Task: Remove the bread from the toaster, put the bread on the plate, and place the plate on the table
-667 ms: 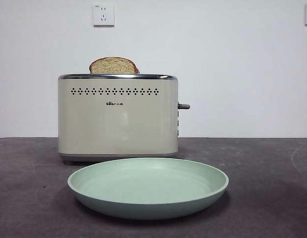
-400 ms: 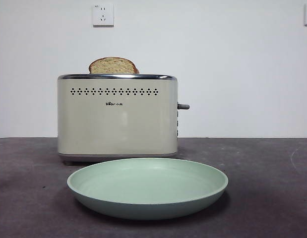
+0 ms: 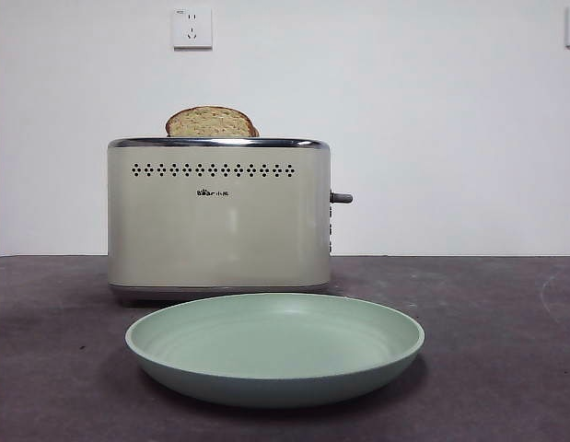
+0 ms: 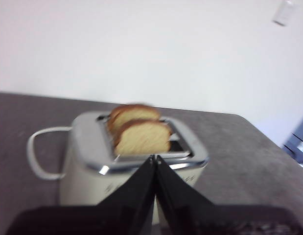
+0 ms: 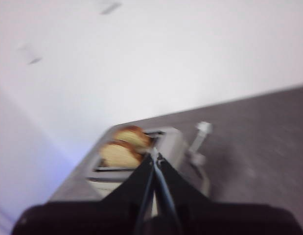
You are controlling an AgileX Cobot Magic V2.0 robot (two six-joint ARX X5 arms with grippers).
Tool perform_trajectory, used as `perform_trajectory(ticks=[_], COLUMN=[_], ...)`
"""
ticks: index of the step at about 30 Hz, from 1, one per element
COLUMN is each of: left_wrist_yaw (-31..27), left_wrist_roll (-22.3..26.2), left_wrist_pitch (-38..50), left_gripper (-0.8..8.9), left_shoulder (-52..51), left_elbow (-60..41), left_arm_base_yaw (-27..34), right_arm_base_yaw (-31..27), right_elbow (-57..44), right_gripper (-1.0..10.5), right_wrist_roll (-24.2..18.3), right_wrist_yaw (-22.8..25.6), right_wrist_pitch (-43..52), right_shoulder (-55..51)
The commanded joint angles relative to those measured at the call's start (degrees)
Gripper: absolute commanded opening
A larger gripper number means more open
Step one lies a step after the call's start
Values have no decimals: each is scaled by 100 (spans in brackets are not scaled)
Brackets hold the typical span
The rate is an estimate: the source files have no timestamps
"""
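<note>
The cream toaster [image 3: 220, 221] stands on the dark grey table [image 3: 506, 350]. The bread [image 3: 211, 122] sticks up out of its top, left of the middle. The mint-green plate [image 3: 275, 389] lies on the table in front of the toaster. Neither arm shows in the front view. The left wrist view shows the toaster [image 4: 87, 161] with two slices upright in its slots, the nearer slice [image 4: 141, 138] just beyond my shut, empty left gripper [image 4: 154, 157]. The blurred right wrist view shows both slices [image 5: 119, 154] beyond my shut, empty right gripper [image 5: 154, 155].
A white wall with a socket [image 3: 192, 28] rises behind the table. The toaster's grey lever [image 3: 341, 197] sticks out on its right side. A white cord loops beside the toaster [image 4: 36, 152].
</note>
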Motion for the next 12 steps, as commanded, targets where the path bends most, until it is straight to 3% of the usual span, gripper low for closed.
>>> perform_trajectory(ticks=[1,5,8,12], left_wrist_yaw=[391,1576,2177,2166], left_wrist_roll=[273,643,911,1182], left_wrist_pitch=[-109,-828,-1569,-2004], left_gripper=[-6,0,40,360], left_shoulder=[754,1755,2426,3060], left_elbow=[769,1871,2608,3263], left_arm_base_yaw=[15,15,15,-50], right_arm_base_yaw=[7,81,205,363], right_elbow=[695,1478,1816,1878], right_gripper=[-12,47,234,320], right_wrist_roll=[-177,-275,-428,-540], right_wrist_yaw=[-470,-929,-1069,-1062], right_wrist_pitch=[-57,-531,-807,-844], right_shoulder=[608,1333,1709,1932])
